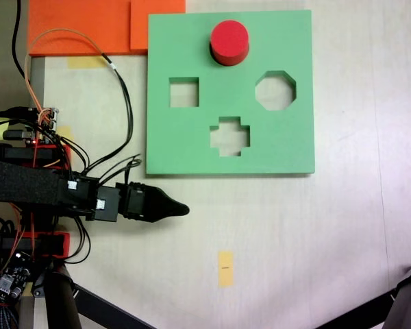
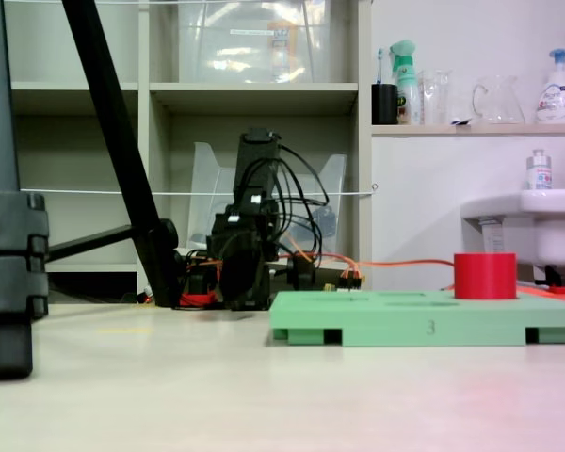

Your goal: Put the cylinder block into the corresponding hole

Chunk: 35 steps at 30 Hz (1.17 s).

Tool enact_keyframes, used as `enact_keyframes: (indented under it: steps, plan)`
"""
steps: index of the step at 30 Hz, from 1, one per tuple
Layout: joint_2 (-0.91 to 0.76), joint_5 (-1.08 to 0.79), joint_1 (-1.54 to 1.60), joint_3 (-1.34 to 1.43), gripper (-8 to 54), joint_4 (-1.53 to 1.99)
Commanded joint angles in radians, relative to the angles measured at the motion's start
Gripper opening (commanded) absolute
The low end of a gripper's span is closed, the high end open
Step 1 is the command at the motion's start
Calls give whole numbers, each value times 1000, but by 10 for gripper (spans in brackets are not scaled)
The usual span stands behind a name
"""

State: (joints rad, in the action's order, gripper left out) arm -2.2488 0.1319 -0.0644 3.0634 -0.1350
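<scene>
Cylinder block [image 1: 229, 42] stands upright on the green board [image 1: 192, 55], seated at the circular hole (its base hides the cut-out), well apart from the gripper [image 1: 180, 209] and beyond the board's near edge from it. Gripper rests low over the bare surface [image 1: 294, 233], its tip pointing right in the top-down fixed view, just short of the board; its jaws overlap, so open or closed cannot be told. Square, cross and octagonal cut-outs lie between gripper and block.
</scene>
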Motion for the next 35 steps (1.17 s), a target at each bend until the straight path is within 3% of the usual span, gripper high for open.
enact_keyframes:
  steps: [1, 35]
  plan:
    - [-46, 0, 11, 67, 342, 55]
    - [-46, 5, 38, 67, 338, 71]
